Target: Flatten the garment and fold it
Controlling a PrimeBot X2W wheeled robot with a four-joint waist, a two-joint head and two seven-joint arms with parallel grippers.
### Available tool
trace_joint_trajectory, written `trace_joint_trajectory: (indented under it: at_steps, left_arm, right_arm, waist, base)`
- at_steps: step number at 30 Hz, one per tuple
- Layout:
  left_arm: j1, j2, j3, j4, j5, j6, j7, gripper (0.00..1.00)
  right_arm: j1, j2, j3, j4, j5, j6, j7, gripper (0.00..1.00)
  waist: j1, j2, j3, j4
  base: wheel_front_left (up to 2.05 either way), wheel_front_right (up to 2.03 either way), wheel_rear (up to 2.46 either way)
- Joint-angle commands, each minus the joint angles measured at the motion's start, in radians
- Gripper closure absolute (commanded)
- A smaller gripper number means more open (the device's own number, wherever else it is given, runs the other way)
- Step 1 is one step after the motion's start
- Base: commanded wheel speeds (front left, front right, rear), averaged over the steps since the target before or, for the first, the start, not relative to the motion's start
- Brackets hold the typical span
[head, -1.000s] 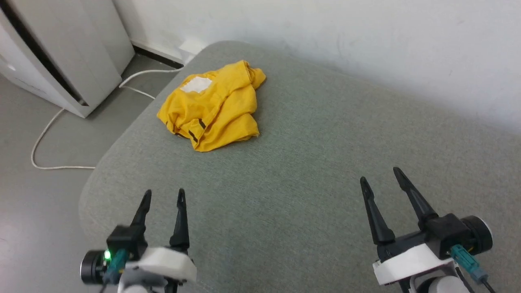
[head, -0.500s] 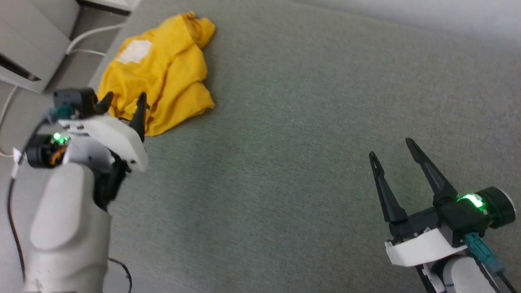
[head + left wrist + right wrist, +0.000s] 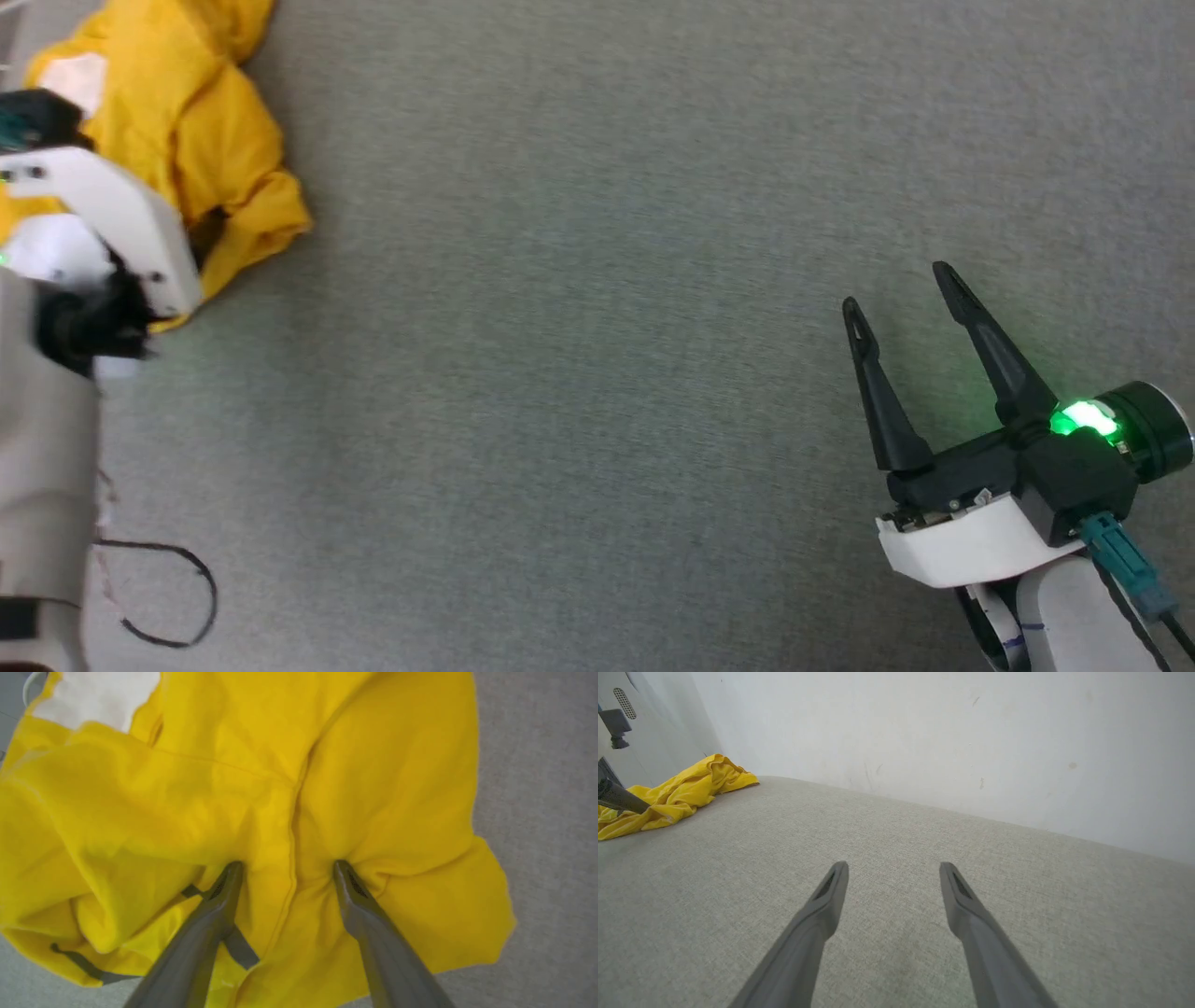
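Spread wide, the left tool (image 3: 287, 870) presses into the one yellow shirt (image 3: 383, 788); lower right, the right tool (image 3: 898, 289) gapes empty.

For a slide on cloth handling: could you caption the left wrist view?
Open left end effector pokes into a crumpled yellow T-shirt on a grey cushion.

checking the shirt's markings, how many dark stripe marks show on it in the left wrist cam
3 stripe marks: one near the garment's lower-left edge, one just right of the left gripper's left-hand finger, a short one left of its tip. Folds may hide more.
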Motion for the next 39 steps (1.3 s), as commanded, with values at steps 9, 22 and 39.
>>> trace_joint_trajectory:
  at_steps: [9, 22, 39]
  left_arm:
    - [0.029, 0.014, -0.027, 0.094, -0.157, -0.007, 0.179, 1.0]
    - [-0.01, 0.094, -0.003, -0.003, -0.186, -0.007, -0.149, 1.0]
    - [0.013, 0.048, -0.05, -0.403, -0.165, 0.001, -0.474, 1.0]
  right_arm:
    - [-0.014, 0.014, -0.014, 0.021, 0.004, -0.002, -0.005, 0.0]
    - [0.014, 0.042, -0.043, 0.078, 0.015, -0.002, -0.005, 0.0]
    - [0.098, 0.067, -0.182, 0.076, 0.033, -0.002, -0.005, 0.0]
  waist:
    - [0.0, 0.0, 0.036, -0.076]
    - [0.0, 0.0, -0.183, -0.048]
    - [0.0, 0.0, -0.461, -0.162]
  base:
    - [0.0, 0.0, 0.0]
    - [0.0, 0.0, 0.0]
    - [0.0, 0.0, 0.0]
